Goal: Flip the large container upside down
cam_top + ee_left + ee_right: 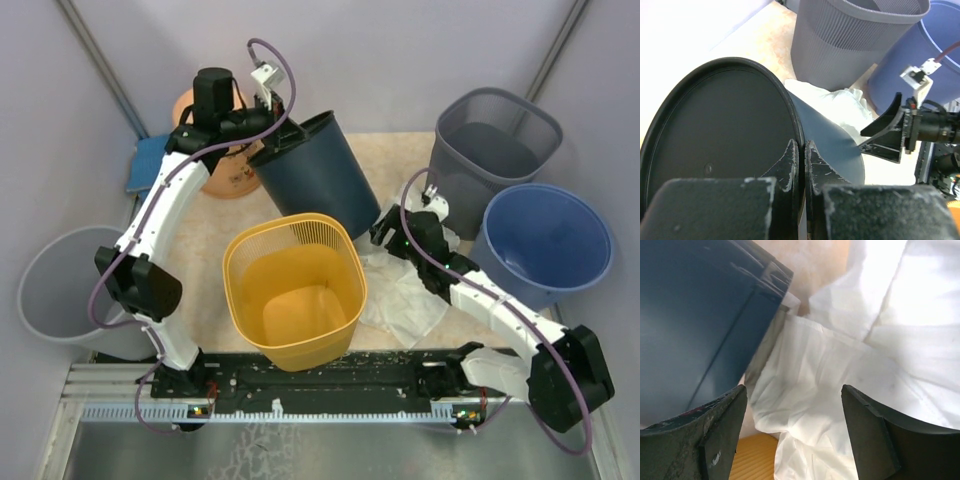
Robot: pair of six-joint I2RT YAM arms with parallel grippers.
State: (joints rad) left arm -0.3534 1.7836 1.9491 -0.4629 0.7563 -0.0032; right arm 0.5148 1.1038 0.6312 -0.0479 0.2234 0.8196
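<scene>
No words or numbers you can read.

You can see a few small dark marks on the side of the orange pot (233,180) in the top view. They may be print, but they are too small and blurry for you to make out.
</scene>
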